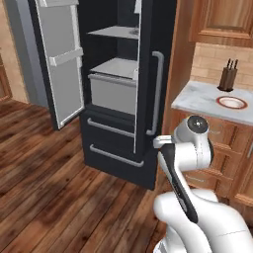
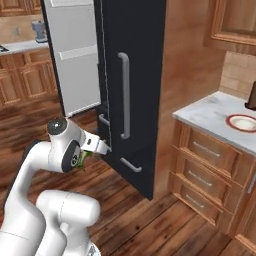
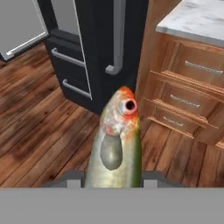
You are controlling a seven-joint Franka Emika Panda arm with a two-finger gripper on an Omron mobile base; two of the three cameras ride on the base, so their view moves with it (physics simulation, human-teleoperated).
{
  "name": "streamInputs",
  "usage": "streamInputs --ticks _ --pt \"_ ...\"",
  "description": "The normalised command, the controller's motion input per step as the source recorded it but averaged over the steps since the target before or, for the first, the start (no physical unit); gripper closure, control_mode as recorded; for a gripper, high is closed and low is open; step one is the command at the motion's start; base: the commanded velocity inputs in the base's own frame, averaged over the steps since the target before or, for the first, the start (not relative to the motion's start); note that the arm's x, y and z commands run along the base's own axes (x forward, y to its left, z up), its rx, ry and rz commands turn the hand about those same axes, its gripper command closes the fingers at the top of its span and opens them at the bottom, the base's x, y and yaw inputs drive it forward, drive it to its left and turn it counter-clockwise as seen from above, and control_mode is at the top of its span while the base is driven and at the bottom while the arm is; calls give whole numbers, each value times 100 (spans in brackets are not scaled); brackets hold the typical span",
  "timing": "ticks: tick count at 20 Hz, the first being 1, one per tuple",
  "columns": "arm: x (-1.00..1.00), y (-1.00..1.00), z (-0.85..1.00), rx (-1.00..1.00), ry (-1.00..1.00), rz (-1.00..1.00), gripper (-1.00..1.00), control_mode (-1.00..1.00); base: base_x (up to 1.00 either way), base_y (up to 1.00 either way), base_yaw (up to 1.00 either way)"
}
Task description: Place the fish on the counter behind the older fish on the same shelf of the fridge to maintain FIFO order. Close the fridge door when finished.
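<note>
Fish (image 3: 116,144) is clamped in the pincer (image 3: 114,177) low beside the robot, head sticking out toward the fridge (image 1: 123,74). Looks light but slick and tapered, so I'd say mid-body's the safest hold and it could slip.

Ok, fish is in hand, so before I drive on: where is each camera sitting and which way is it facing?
Left base view: behind the arm's left, looking forward and down at the fridge, its left door open; arm at lower right.
Right base view: behind the arm's right, facing the fridge's partly open right door, the counter at right; arm at lower left.
Hand view: on the hand, looking along the gripper, which is shut on the fish, toward the fridge's bottom drawers.
Both base views share the fridge, the counter and a plate.
</note>
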Motion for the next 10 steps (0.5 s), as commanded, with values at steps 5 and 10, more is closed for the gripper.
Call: streamInputs --ticks 5,10 --pt "0 0 0 0 0 0 100 100 43 73 22" --pt "0 0 0 0 0 0 100 100 74 96 -12"
